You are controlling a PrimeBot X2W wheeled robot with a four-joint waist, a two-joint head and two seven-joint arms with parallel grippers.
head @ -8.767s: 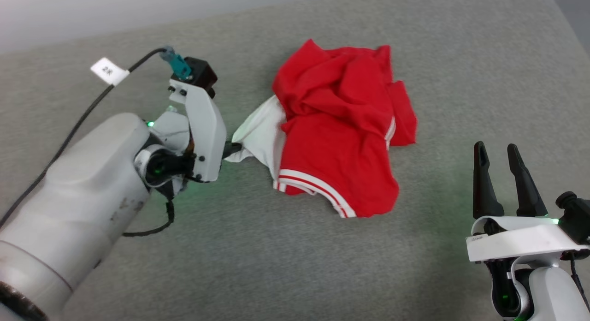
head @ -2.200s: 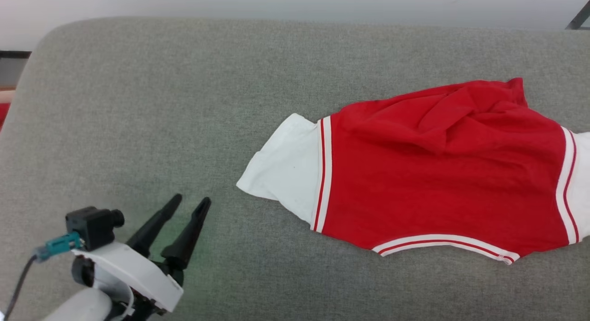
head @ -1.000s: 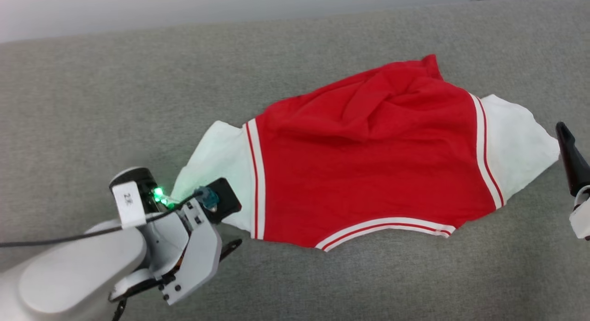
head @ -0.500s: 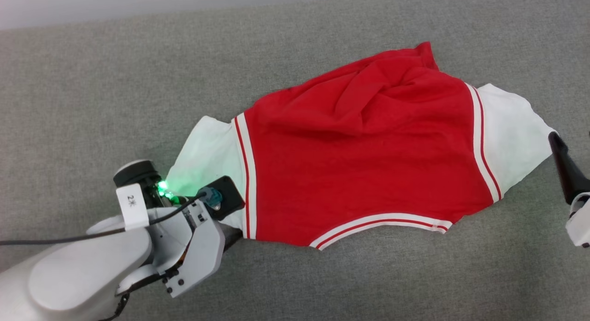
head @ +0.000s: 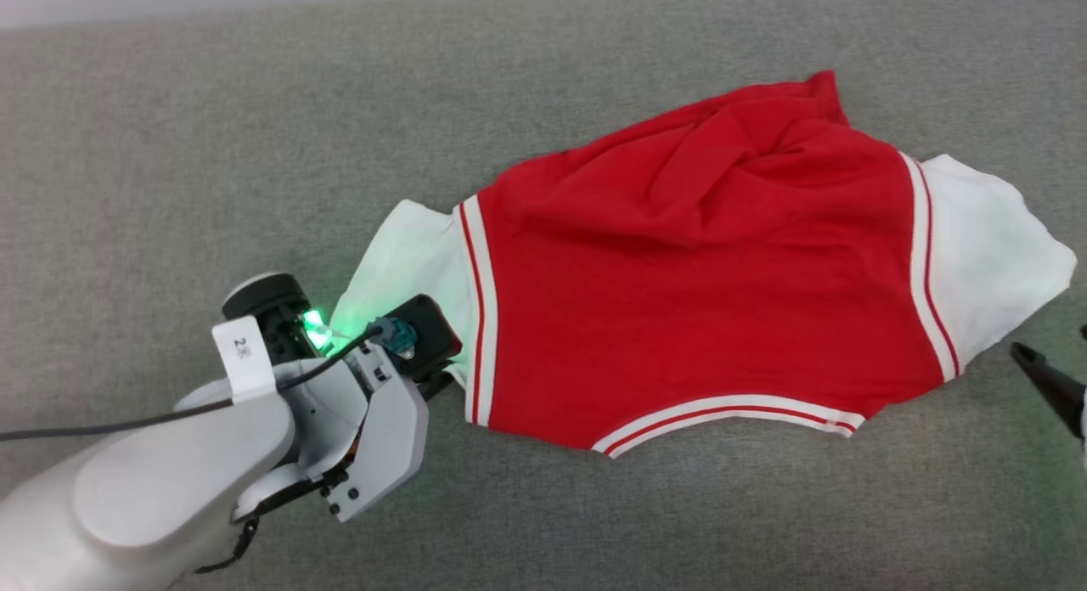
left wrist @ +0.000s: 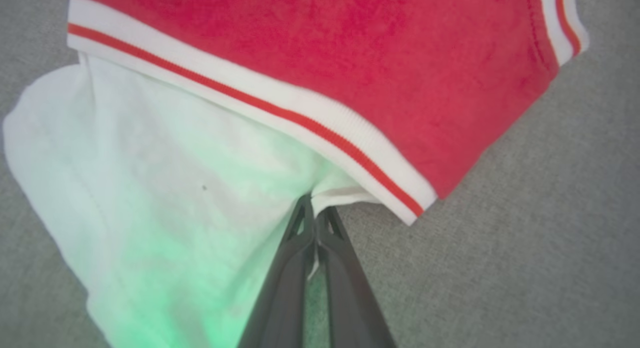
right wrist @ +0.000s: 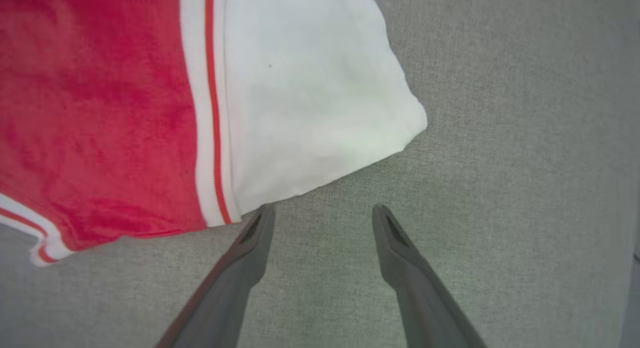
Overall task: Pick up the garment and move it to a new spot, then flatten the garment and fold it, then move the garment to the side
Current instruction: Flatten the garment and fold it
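One limp, light red fabric shirt with white sleeves (head: 696, 277) likely suited sleeve-hem grips: left gripper (left wrist: 314, 210) clenched one, right gripper (right wrist: 322, 213) gaped.

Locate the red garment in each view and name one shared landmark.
Head view: the garment spreads across centre and right.
Left wrist view: top and left, white sleeve pinched in the shut left pincer.
Right wrist view: upper left, just beyond the open right pincer.
Shared landmark: striped trim.
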